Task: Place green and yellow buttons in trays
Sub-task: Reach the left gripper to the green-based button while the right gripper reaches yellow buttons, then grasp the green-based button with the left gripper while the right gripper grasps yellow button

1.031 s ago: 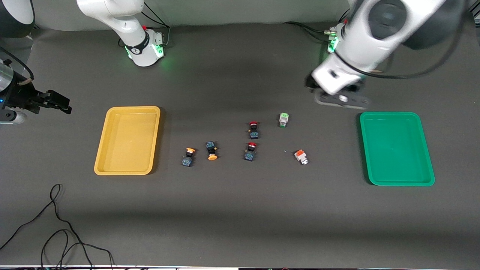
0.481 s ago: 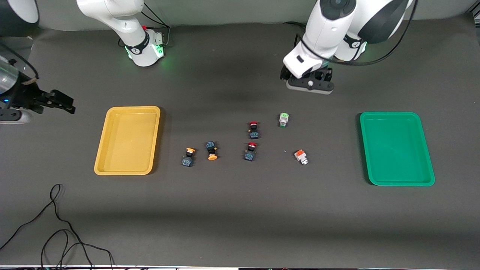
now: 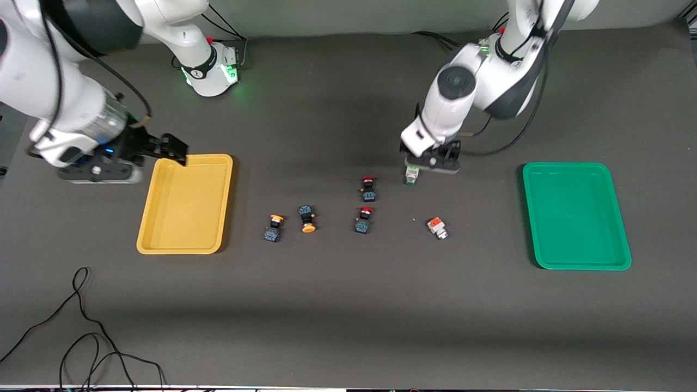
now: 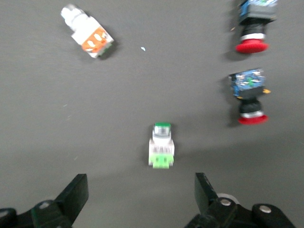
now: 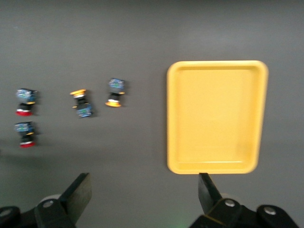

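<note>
Your left gripper (image 3: 430, 163) has dropped from the table's middle to hang just over the green-topped button (image 3: 411, 175), jaws wide and empty. Your right gripper (image 3: 177, 148), also spread and empty, has swung in over the yellow tray (image 3: 146, 228).

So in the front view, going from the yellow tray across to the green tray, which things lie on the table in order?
Yellow tray → yellow button → second yellow button → red button → second red button → grey green-topped button → grey orange-topped button → green tray.
</note>
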### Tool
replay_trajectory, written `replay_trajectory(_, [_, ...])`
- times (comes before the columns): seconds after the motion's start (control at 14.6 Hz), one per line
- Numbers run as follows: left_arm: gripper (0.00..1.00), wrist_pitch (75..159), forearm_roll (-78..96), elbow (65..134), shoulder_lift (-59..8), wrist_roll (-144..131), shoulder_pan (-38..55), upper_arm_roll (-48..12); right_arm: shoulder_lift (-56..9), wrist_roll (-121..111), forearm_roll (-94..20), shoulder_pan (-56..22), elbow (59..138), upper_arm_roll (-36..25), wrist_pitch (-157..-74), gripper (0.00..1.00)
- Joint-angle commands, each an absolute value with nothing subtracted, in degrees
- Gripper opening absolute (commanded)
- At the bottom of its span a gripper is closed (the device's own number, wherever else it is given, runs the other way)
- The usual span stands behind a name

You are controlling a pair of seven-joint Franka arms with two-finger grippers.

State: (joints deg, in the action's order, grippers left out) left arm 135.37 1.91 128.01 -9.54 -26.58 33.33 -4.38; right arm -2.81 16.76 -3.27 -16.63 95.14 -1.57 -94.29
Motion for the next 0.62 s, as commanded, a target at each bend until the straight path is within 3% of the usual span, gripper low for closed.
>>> replay_trajectory(0.0, [1.0,139.7,-0.1,126.9,-15.0,-27.6,34.5,-3.5,-7.2,17.6,-5.4,-18.7,94.1,-2.1,-98.1,1.0])
replay_trajectory(0.55, [1.0,144.7,0.1,126.9,-22.6,-30.9,37.1,-3.5,-21.3,25.2,-5.6,-23.3,100.1,-2.2,-120.6,1.0])
